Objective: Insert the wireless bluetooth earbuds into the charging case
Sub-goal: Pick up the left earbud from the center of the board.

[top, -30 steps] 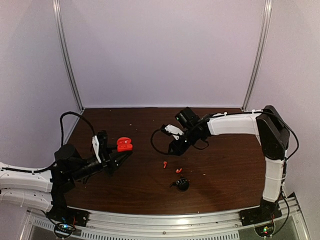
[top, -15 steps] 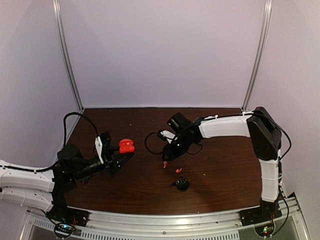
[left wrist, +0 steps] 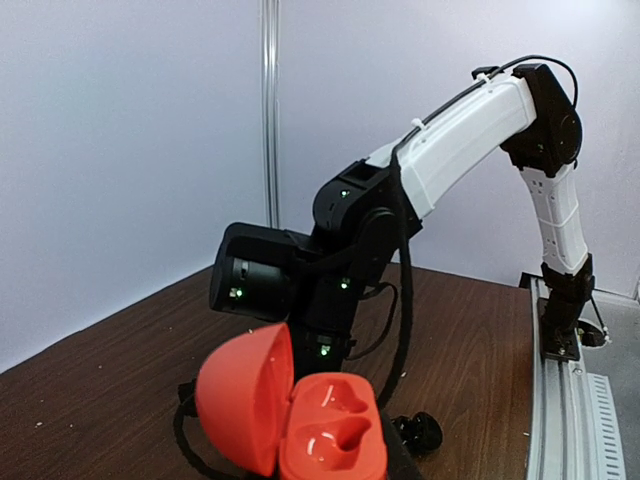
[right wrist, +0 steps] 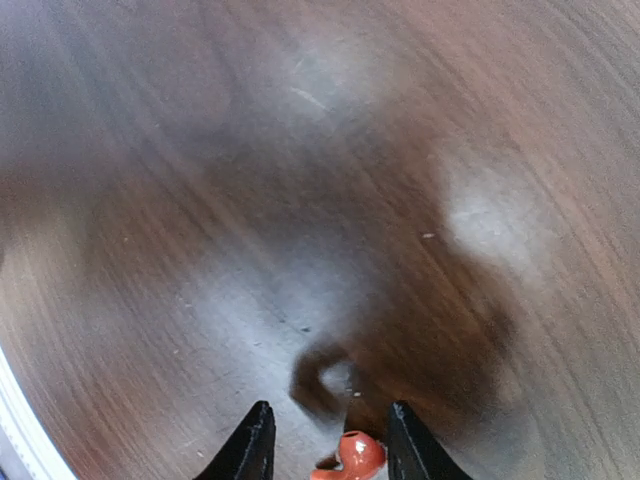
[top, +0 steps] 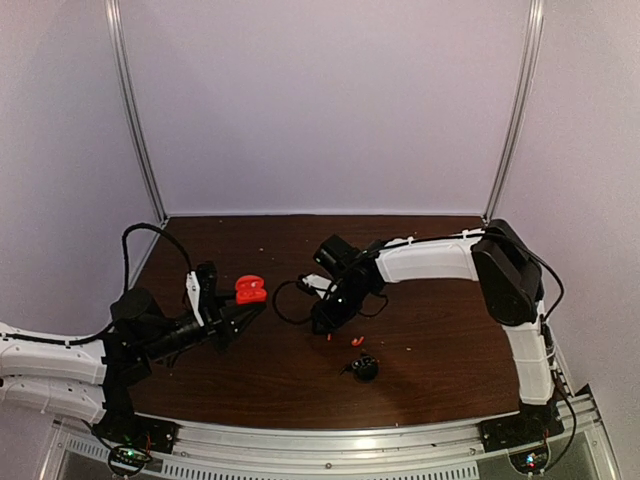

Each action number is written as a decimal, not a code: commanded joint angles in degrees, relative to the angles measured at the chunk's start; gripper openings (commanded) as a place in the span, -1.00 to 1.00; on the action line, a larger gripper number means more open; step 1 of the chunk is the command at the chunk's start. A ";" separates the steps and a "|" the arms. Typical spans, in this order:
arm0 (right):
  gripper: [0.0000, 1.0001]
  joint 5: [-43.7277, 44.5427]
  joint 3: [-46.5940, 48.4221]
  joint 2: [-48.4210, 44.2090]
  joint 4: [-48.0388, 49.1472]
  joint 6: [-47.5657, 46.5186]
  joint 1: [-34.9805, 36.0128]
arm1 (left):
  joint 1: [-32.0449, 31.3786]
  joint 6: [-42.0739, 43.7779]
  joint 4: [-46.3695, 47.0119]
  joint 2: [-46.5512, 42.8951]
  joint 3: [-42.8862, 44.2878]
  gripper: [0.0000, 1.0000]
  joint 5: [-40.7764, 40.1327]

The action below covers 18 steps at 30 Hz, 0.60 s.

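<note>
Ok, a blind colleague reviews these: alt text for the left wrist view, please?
An open red-orange charging case, both earbud wells empty and lid tipped left, fills the bottom foreground. Behind it the right arm bends down toward the dark wooden table, with a small black object lying nearby.

Red-orange charging case sits low at centre, lid hinged open to the left and both moulded wells bare, while behind it the right arm bends down toward the dark wood table, green lights on its black wrist, with a small black object just right of the case.
</note>
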 commanded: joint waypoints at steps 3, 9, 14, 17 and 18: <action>-0.23 -0.93 2.31 1.45 -4.65 -5.05 3.13 | 0.40 0.40 3.20 -1.09 -0.08 -0.96 -0.04; -0.19 1.38 2.02 -0.65 -4.33 -8.00 4.57 | 0.40 0.56 3.08 -0.92 0.08 -0.96 -0.08; -0.08 7.20 3.74 -2.36 -7.21 -9.90 4.79 | 0.40 0.80 2.83 -0.81 0.40 -0.96 -0.12; -0.07 10.19 5.54 -2.43 -9.85 -11.54 5.13 | 0.42 0.91 2.96 -0.61 0.41 -0.96 -0.01; -0.06 11.03 6.28 -2.33 -10.77 -12.38 5.37 | 0.40 0.92 2.93 -0.51 0.48 -0.96 -0.05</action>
